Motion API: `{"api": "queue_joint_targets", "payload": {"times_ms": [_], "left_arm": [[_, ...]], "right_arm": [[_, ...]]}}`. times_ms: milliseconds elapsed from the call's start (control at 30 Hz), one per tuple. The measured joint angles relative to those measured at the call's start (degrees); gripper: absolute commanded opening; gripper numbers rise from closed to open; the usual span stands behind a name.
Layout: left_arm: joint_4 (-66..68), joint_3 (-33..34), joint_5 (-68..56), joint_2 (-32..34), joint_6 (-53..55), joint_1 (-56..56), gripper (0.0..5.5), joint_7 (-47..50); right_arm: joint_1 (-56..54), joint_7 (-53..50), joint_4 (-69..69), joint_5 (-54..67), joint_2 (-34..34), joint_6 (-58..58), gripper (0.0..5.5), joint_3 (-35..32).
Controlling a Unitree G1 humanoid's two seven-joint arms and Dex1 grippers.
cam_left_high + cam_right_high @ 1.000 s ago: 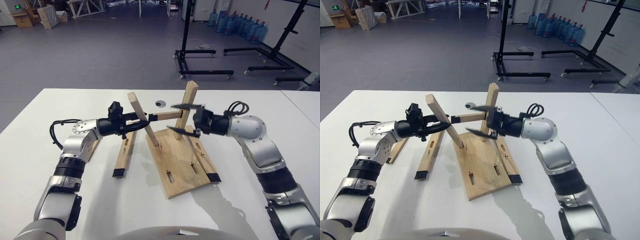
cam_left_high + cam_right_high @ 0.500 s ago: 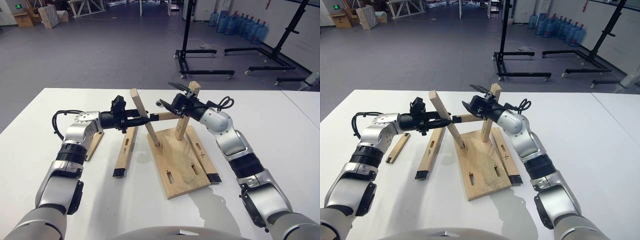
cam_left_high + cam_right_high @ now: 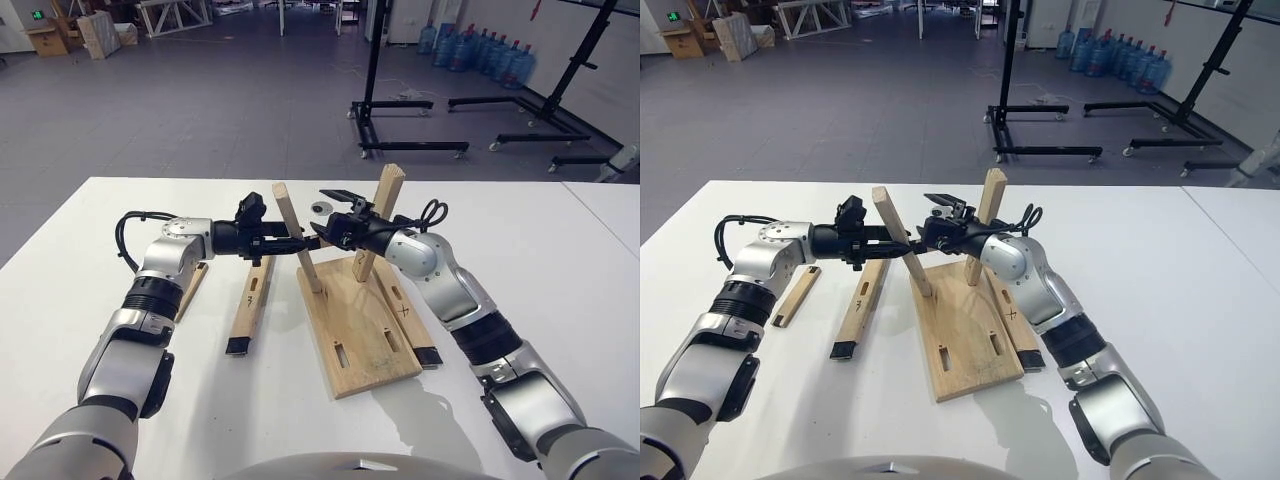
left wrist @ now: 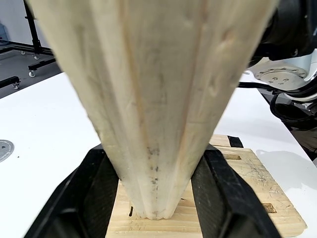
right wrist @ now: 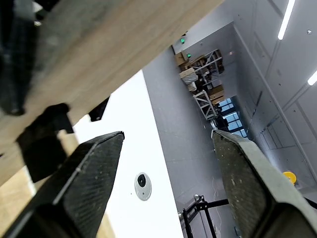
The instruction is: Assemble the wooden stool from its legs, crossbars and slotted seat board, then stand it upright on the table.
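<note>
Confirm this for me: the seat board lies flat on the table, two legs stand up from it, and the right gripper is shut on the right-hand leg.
Not quite: the right gripper is open, its fingers spread and gripping nothing, as the right wrist view shows. The rest holds.

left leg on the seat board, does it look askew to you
Yes. The left leg leans sharply toward the robot's left instead of standing square in the seat board, while the right leg stands nearer upright.
</note>
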Motion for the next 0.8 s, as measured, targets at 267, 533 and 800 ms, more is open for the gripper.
{"api": "queue_joint_targets", "payload": {"times_ms": [267,533,800], "left_arm": [[-1.4,-0.8,0.2,0.0,0.0,0.5,2.02,1.1],[-1.7,-2.5,0.4,-0.4,0.0,-0.1,2.02,2.1],[-1.9,-4.4,1.1,-1.6,0.0,-1.9,2.02,1.4]], "right_arm": [[0.4,2.0,-3.4,-1.9,-2.1,3.6,3.26,2.3],[1.0,1.8,-4.0,-1.1,-3.0,3.6,3.26,1.9],[4.3,-3.6,-4.1,6.2,0.0,2.1,3.26,-6.8]]}}
